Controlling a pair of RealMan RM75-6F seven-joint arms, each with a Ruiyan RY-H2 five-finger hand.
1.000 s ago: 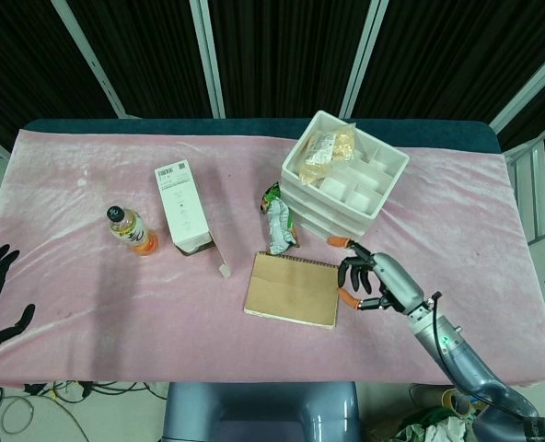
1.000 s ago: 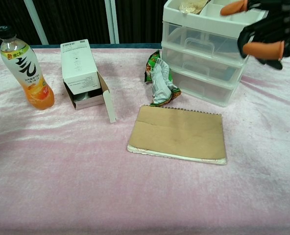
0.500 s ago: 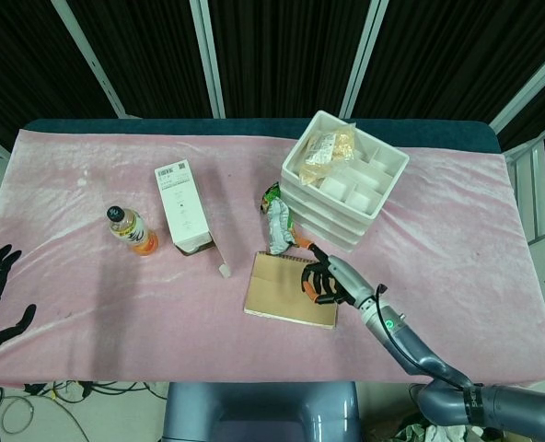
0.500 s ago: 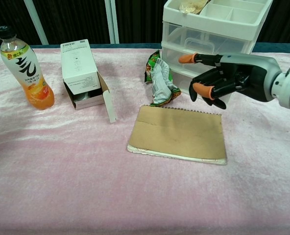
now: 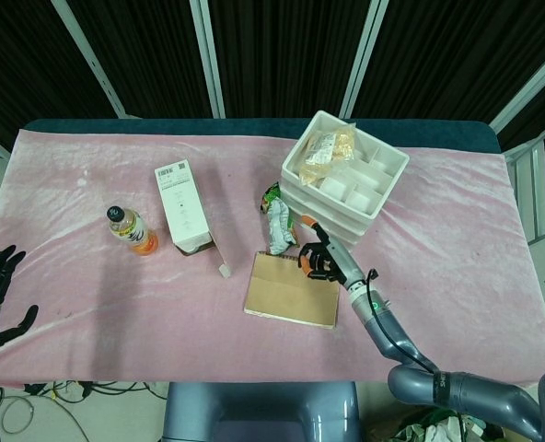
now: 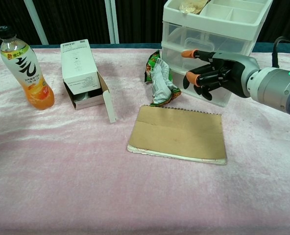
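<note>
Count of items on the surface (image 5: 88, 157): one spiral notebook (image 6: 178, 133), lying just below the right hand (image 6: 214, 73). One green snack packet (image 6: 159, 79), just to that hand's left. One white drawer unit (image 6: 213, 34) of three stacked drawers, directly behind the hand; one snack bag (image 5: 326, 145) lies in its top tray. One white carton (image 6: 81, 73), flap open, well to the hand's left. One orange drink bottle (image 6: 25, 68), farthest left of the hand.
</note>
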